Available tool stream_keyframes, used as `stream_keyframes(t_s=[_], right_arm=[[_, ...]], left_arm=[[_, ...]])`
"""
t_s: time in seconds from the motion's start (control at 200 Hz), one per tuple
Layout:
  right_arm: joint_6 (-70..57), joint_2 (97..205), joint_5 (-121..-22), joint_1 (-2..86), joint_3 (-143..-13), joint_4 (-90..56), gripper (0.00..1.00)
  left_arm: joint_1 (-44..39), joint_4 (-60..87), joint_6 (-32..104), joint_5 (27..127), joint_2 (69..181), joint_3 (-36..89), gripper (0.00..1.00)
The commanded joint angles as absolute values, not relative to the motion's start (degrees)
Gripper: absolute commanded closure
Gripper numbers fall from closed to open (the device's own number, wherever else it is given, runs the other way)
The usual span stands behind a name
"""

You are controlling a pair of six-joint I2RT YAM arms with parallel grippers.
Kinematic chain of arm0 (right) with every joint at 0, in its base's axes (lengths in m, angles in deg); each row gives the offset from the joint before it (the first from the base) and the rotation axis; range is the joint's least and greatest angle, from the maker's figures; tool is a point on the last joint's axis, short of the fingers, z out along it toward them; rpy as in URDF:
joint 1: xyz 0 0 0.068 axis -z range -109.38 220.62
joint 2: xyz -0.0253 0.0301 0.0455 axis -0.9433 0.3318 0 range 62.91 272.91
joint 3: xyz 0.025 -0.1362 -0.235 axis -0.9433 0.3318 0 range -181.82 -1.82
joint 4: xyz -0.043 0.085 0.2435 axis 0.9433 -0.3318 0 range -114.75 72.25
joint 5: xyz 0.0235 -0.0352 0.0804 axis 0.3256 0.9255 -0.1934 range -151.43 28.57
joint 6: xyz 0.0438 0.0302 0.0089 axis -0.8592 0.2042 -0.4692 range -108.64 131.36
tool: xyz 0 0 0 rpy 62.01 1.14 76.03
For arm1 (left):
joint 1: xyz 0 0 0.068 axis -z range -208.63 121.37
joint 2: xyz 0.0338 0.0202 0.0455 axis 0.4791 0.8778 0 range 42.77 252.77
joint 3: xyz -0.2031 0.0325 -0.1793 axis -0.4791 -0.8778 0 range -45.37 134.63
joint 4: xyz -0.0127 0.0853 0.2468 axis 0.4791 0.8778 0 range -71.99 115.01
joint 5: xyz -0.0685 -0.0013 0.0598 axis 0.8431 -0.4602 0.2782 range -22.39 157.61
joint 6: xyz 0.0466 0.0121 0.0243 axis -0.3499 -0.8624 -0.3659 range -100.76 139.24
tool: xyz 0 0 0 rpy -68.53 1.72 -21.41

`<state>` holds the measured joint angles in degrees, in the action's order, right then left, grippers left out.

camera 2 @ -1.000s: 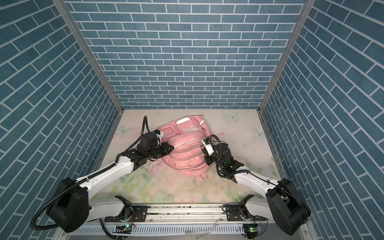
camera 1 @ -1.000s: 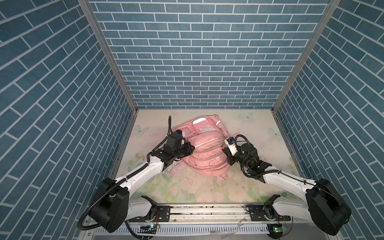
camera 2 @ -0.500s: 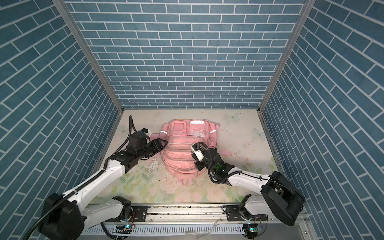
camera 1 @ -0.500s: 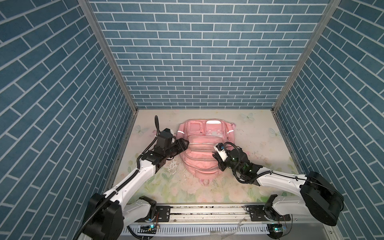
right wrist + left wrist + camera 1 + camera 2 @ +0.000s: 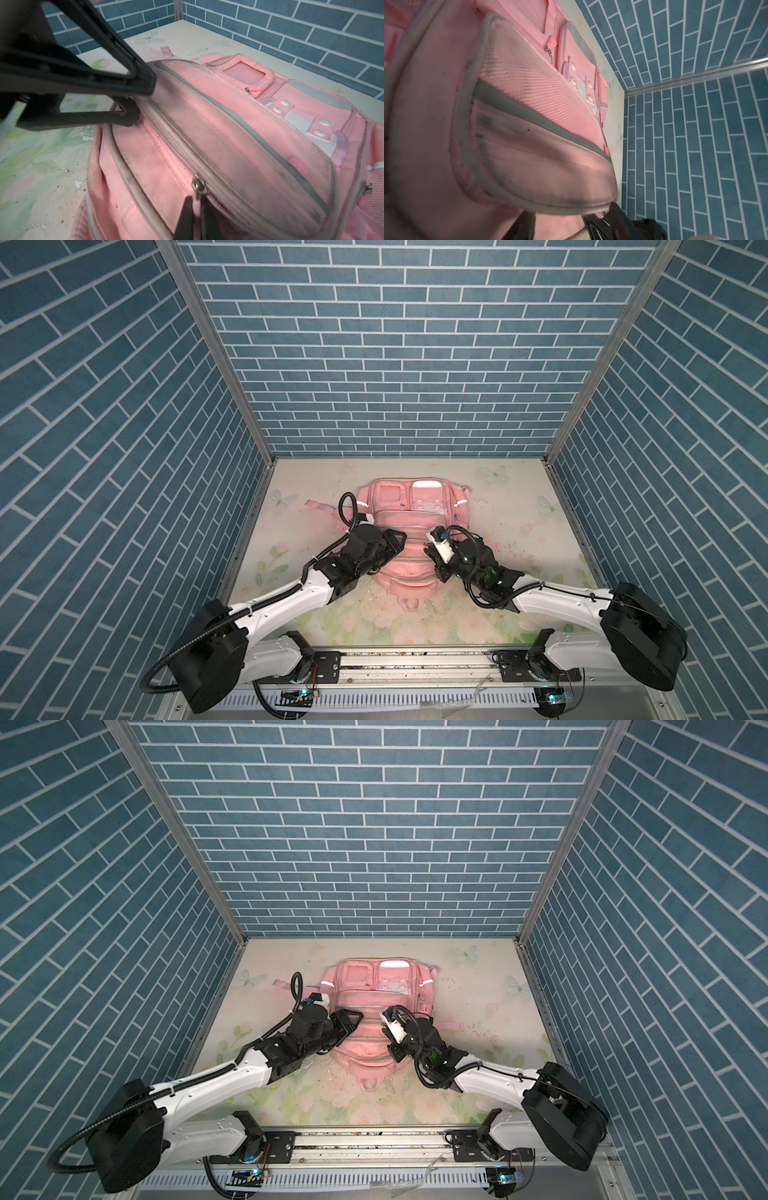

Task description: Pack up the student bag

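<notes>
The student bag (image 5: 415, 506) (image 5: 374, 979), pink, lies flat at the table's middle in both top views, front pockets up. My right gripper (image 5: 196, 205) is shut on the pink pull tab of a zipper slider (image 5: 198, 186) on the seam under the big front pocket. In a top view it (image 5: 427, 549) sits at the bag's middle. My left gripper (image 5: 397, 541) (image 5: 353, 1021) is at the bag's left side. Its jaws stand apart, one fingertip (image 5: 146, 83) on top of the front pocket's (image 5: 542, 116) left end and one (image 5: 127, 117) below it.
A pink strap (image 5: 318, 506) trails left of the bag and another (image 5: 451, 1026) sticks out on its right. The floral table cover (image 5: 498, 497) carries scattered crumbs. Blue brick walls close three sides. A metal rail (image 5: 415, 664) runs along the front.
The bag has swung from a tilt to lie square. My left gripper let go, opened, and moved onto the front pocket's left end, jaws now narrowing. The right gripper stayed shut on the zipper pull.
</notes>
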<state>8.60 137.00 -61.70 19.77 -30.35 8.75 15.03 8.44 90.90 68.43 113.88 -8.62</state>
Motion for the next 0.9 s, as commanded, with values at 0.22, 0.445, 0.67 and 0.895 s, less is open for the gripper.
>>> stream_keyframes(t_s=[0.22,0.445,0.67,0.895], right_arm=[[5.8,130.5,-56.0,21.5,-25.7,9.8,1.0],[3.3,127.3,-56.9,29.4,-24.0,5.8,1.0],[2.8,127.9,-58.9,35.6,-25.1,5.2,1.0],[0.3,134.6,-59.0,40.0,-29.7,1.3,1.0]], left_arm=[[13.7,5.4,90.6,64.4,112.0,-10.1,0.96],[5.8,6.8,87.0,72.4,107.2,-13.8,1.0],[2.3,7.6,83.4,80.4,108.5,-13.1,1.0],[-1.2,8.4,81.0,86.1,108.6,-12.9,1.0]])
